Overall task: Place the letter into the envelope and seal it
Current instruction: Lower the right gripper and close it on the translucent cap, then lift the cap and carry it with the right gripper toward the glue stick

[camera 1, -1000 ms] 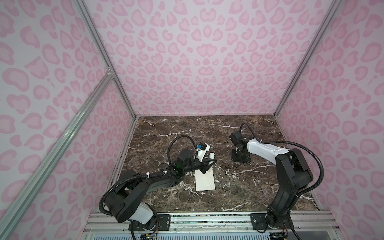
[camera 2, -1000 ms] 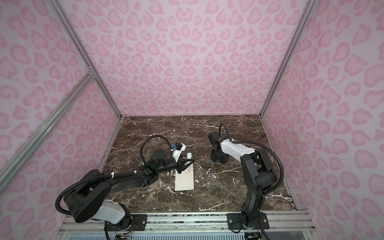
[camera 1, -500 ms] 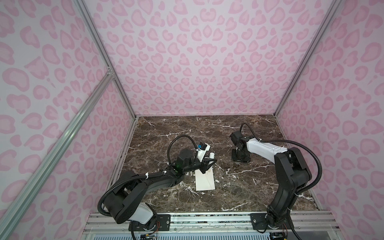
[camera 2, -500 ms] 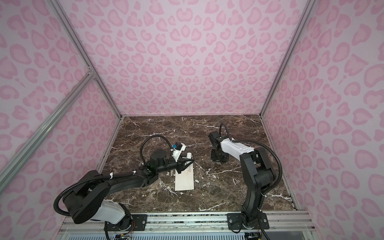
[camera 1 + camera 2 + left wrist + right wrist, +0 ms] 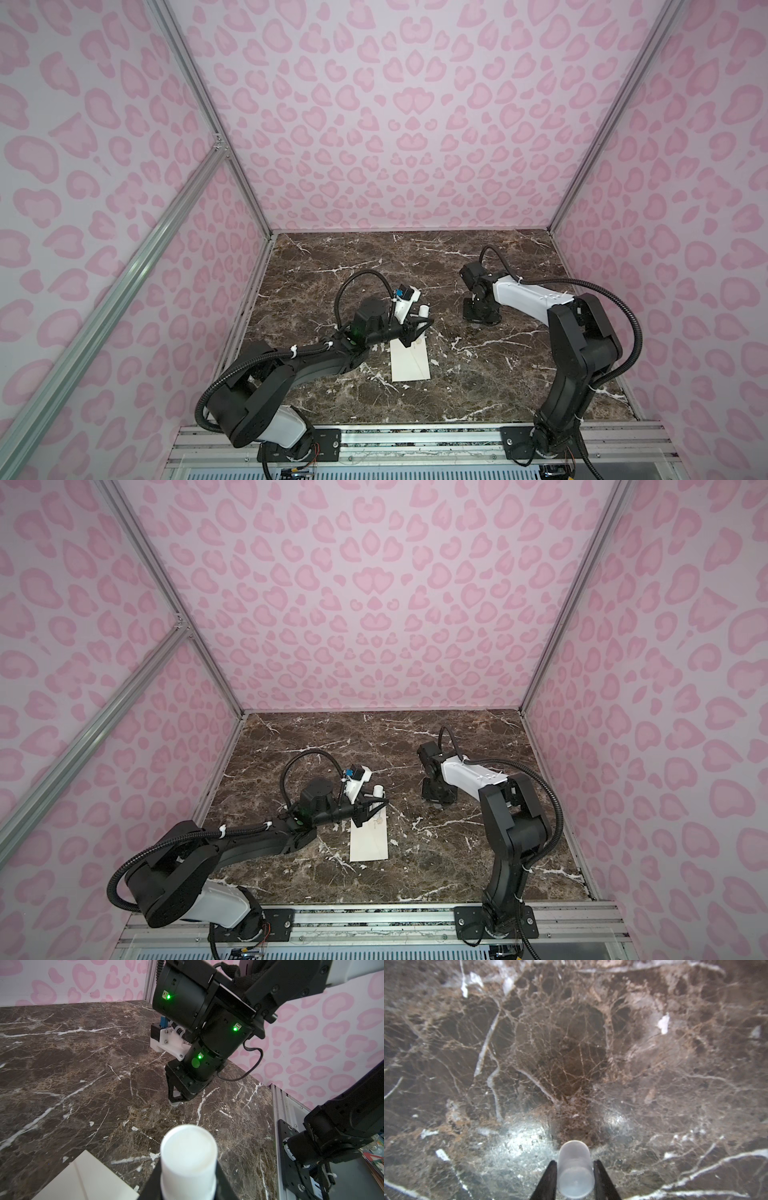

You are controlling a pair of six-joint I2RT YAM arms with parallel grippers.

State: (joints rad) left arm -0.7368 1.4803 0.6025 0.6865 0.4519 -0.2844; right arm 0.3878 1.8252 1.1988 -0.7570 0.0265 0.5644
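The cream envelope lies flat on the marble table, its gold emblem end under my left gripper. That gripper is shut on a white cylindrical stick, held well above the envelope's far end. My right gripper points straight down at the table, right of the envelope. It is shut on a small translucent cap that stands on the marble. The letter is not in view.
The dark marble table is boxed in by pink patterned walls on three sides. A metal rail with both arm bases runs along the front edge. A slanted aluminium bar crosses the left wall.
The right gripper's jaws have drawn in against the cap. Both arms and the envelope keep their places.
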